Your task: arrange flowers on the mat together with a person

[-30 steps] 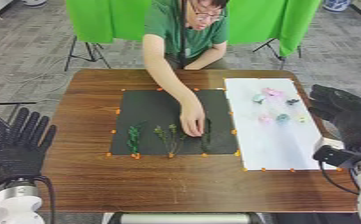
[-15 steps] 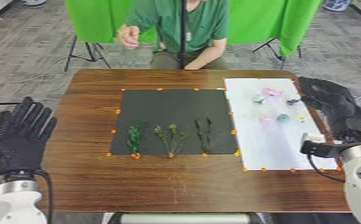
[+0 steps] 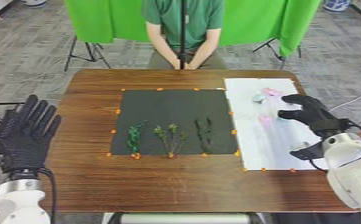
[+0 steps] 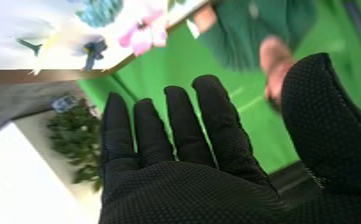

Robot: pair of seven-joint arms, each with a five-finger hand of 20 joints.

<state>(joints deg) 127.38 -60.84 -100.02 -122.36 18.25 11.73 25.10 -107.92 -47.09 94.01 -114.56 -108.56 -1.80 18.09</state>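
One hand, the right [image 3: 313,115], open, fingers extended and apart, nothing gripped; positioned over the right side of the white mat [image 3: 270,156]. Farther in on that mat: two pink flowers [image 3: 271,92] and a pale blue flower [image 3: 258,98]. Adjacent black mat [image 3: 166,107]: three green sprigs [image 3: 134,137], side by side, near edge. Left hand [image 3: 24,142]: open, fingers straight, just beside the table [image 3: 96,187].
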